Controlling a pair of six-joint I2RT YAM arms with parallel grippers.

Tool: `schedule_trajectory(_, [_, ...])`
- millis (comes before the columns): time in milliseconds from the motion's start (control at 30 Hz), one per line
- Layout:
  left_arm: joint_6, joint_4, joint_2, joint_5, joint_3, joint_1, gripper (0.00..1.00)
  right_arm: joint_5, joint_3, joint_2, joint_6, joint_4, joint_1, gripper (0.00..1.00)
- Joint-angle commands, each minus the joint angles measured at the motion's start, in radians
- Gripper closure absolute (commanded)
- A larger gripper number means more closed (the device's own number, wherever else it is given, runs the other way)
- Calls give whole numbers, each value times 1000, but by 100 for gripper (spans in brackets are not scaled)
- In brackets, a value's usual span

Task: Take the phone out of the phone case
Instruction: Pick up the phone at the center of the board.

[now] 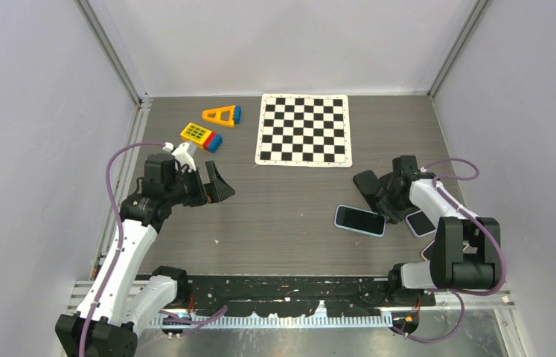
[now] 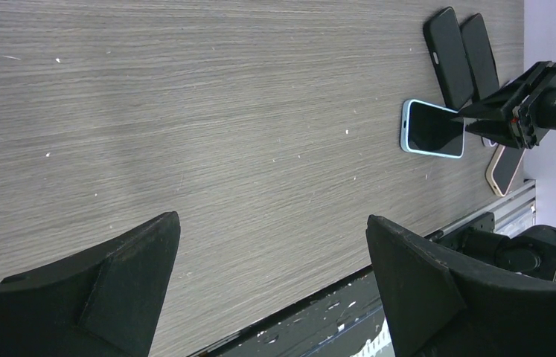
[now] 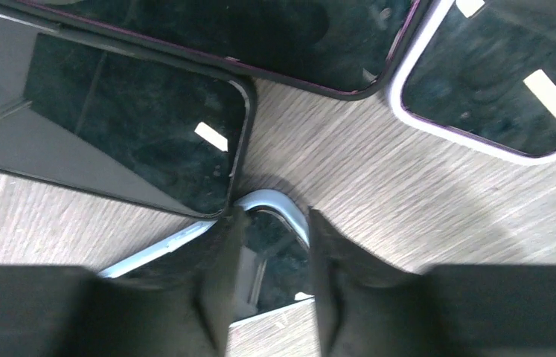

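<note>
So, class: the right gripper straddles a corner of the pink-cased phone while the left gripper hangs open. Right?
No: that case is light blue, not pink. The right wrist view shows the right gripper straddling a corner of the blue-cased phone; the left gripper does hang open.

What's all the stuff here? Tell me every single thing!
checkerboard sheet: one, black and white, far middle.
triangle toy: one, orange with a blue end, far left.
flat block toy: one, yellow with a blue-and-red end, far left.
phone in a light-blue case: one, screen up, right of centre.
black phones: two, side by side, beyond the blue one.
lilac-rimmed phone: one, beside the right arm.
tan-rimmed phone: one, near right corner.
wood-grain table: one, grey.
left gripper: one, black, open wide, holding nothing, left side.
right gripper: one, black, fingers slightly apart at the light-blue case's corner.
</note>
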Motion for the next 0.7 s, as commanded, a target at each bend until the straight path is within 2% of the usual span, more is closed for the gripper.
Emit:
schedule_trajectory(0, [20,3,-8,-13,36,-1,0,113,-16,-4,9,-32,0,46])
schedule_trajectory(67, [21,1,-10,-16,36,-1,0,93,-17,-24,3,-20,-4,26])
schedule_trajectory(133, [22,-2,-11,-21,36,-1,0,51,-35,-39,1,9,-10,20])
schedule_trajectory(200, [22,-4,-13,-25,36,-3,0,3,-61,-56,10,43,-16,19])
schedule_trajectory(367, [22,-6,-11,-28,35,-9,0,-94,-108,-98,53,77,-17,20])
schedule_trajectory(567, [22,-6,-12,-38,33,-10,0,-247,-194,-144,187,101,-8,32])
schedule_trajectory(667, [19,-6,-12,-40,30,-10,0,-267,-219,-181,264,105,40,37])
